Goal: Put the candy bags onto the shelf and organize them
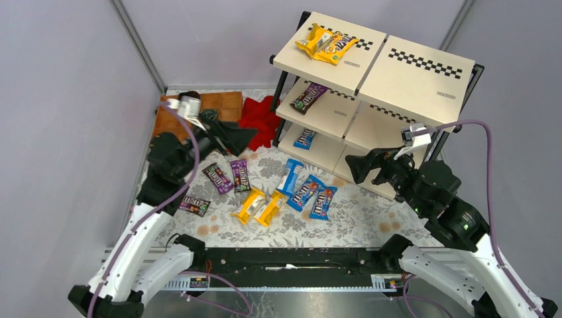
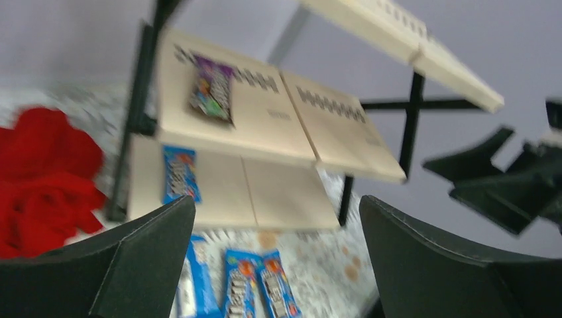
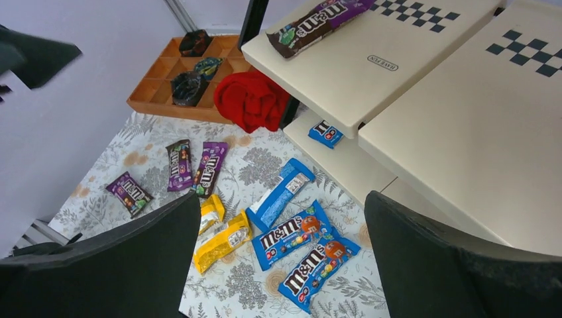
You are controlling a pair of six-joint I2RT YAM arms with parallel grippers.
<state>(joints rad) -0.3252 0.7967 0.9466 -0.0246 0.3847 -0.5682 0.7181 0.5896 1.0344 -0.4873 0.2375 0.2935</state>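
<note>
Floral table (image 1: 361,222) holds 8 candy bags (image 1: 305,193); left gripper (image 2: 278,199) and right gripper (image 3: 282,195) gape empty.

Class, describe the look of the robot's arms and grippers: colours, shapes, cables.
The left arm and right arm have white lower links and black upper joints. A mauve cable loops along each. The left gripper and right gripper carry broad, black, wedge-shaped fingers.

pale grey walls (image 1: 66,99), floral cloth tabletop (image 1: 368,220).

Cream shelf (image 1: 424,79) with black-and-white checks, yellow, blue, purple candy bags (image 3: 291,235), red cloth (image 1: 260,116)
</note>
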